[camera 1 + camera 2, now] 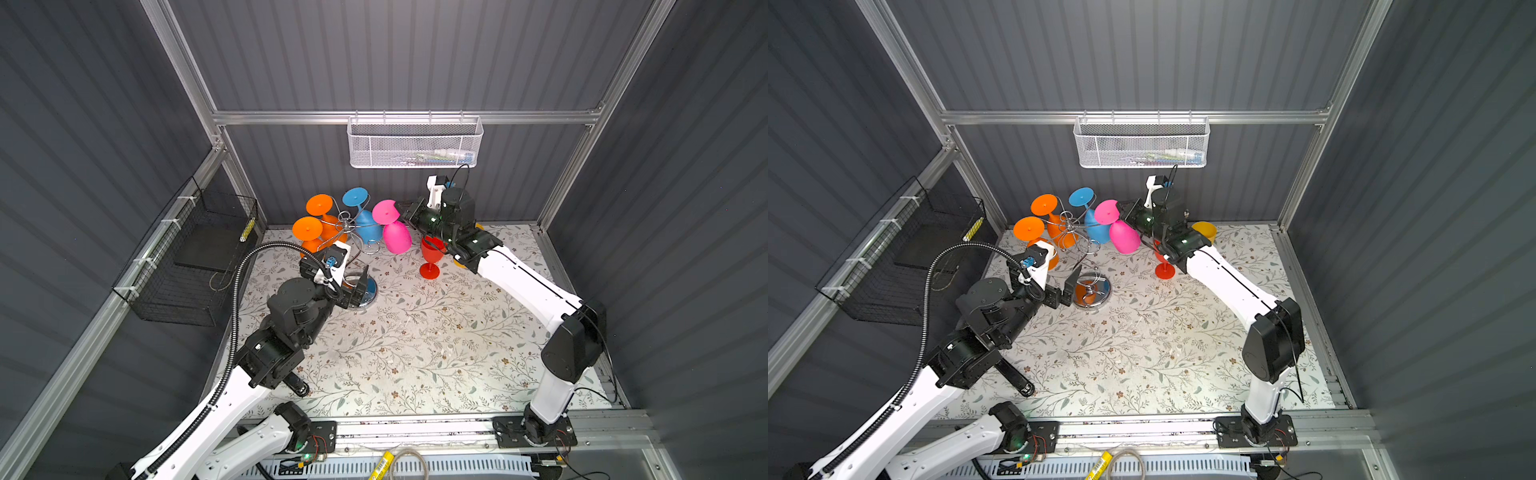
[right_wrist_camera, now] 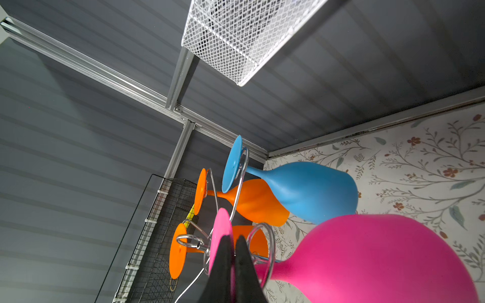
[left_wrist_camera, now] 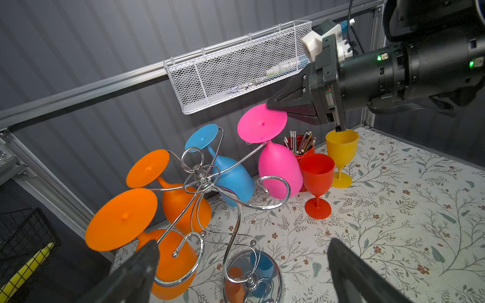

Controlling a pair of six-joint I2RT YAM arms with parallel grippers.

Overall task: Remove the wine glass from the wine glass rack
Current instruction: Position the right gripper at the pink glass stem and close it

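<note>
Most of the yellow glass hides behind my right arm in a top view. My left gripper covers part of the shiny base of the wine glass rack. The pink wine glass hangs bowl-down from a rack arm near the back edge of the surface, toward its back left corner. My right gripper is clamped on the rim of the pink foot. My left fingers stand wide apart, holding nothing, high above the surface.
</note>
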